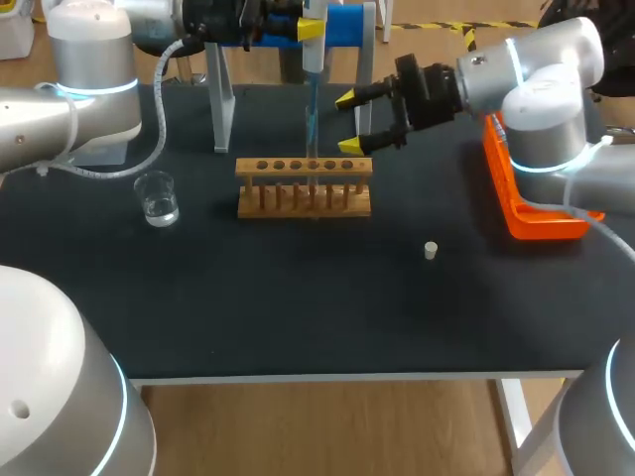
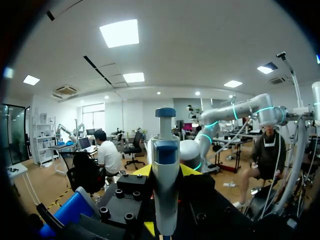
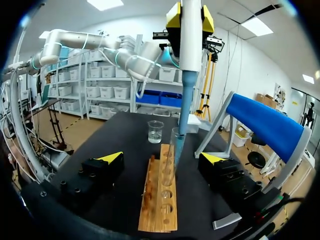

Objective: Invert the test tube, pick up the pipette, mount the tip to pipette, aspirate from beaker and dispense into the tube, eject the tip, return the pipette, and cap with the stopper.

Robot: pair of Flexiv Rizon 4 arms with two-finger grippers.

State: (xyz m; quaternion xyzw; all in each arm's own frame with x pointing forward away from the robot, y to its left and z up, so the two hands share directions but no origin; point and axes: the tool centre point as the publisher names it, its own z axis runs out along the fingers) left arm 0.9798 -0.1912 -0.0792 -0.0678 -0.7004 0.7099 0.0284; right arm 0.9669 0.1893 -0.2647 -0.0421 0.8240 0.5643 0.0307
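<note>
Top centre, the left gripper (image 1: 310, 28) clamps the pipette (image 1: 315, 58) upright, its blue tip (image 1: 312, 119) inside the test tube (image 3: 174, 150) in the wooden rack (image 1: 304, 188). Beside it the right gripper (image 1: 348, 123) is wide open, holding nothing.

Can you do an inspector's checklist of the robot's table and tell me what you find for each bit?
Surface: black table, no spill seen.
Job's things: pipette with its blue tip inside the test tube, which stands in the wooden rack; beaker upright beside the rack; stopper loose on the table; pipette stand behind the rack.
Clutter: orange tray at the right edge.
End effectors: left end effector shut on the pipette; right end effector open, by the rack's end, holding nothing.
Cables: left arm's white cable and right arm's white cable, both away from the glassware.
Surroundings: nothing seen reaching over the table.
</note>
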